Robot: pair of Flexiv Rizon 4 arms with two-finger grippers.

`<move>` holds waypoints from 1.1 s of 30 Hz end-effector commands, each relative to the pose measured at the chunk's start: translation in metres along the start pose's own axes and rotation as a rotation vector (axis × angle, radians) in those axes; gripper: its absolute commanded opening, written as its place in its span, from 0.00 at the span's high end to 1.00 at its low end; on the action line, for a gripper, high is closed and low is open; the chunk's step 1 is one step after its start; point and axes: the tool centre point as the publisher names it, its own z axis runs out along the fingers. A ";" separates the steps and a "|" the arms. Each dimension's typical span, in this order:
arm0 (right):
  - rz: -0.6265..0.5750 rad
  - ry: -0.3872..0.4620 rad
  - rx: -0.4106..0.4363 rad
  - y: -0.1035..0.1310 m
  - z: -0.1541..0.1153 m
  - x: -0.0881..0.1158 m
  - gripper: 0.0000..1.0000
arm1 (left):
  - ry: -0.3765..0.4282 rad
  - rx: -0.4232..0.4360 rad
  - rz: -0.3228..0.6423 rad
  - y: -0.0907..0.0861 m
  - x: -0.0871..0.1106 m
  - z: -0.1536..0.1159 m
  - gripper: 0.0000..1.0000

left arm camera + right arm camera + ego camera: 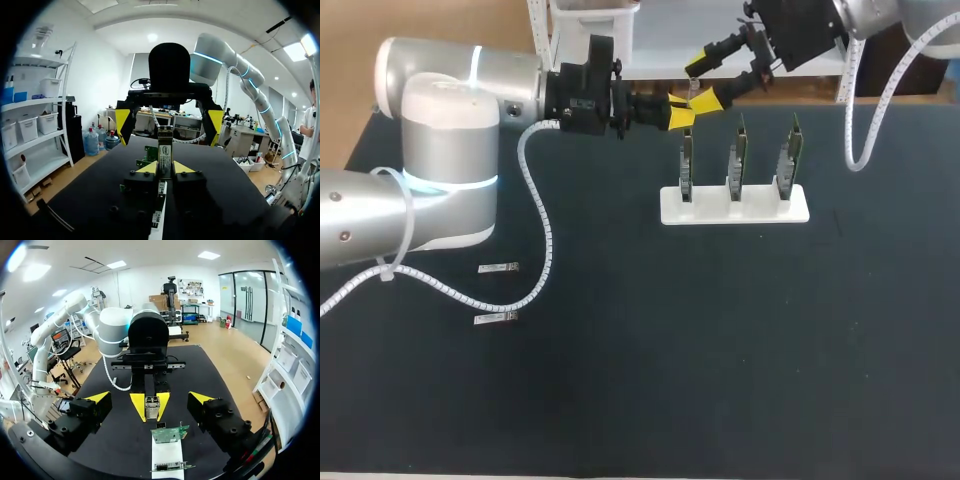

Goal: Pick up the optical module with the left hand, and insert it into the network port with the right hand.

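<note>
Left hand (pixel 681 112) clenched on optical module (pixel 165 152), right hand (pixel 704 84) spread wide either side of it, near white card stand (pixel 734 206)

The small silver module (pixel 165 152) sits gripped in the left claw (pixel 680 113), held off the tabletop (pixel 720 350) near the leftmost card (pixel 687 165) of three green port cards standing upright in a white stand (pixel 734 208).
</note>
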 end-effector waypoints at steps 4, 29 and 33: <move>0.000 0.000 -0.005 0.002 0.002 0.000 0.00 | -0.004 -0.006 0.003 -0.002 0.001 0.000 1.00; 0.005 0.004 0.012 0.007 0.001 0.001 1.00 | -0.004 -0.006 0.003 -0.002 0.001 0.000 1.00; 0.004 0.004 0.010 0.008 0.001 0.002 1.00 | -0.004 -0.006 0.003 -0.002 0.001 0.000 1.00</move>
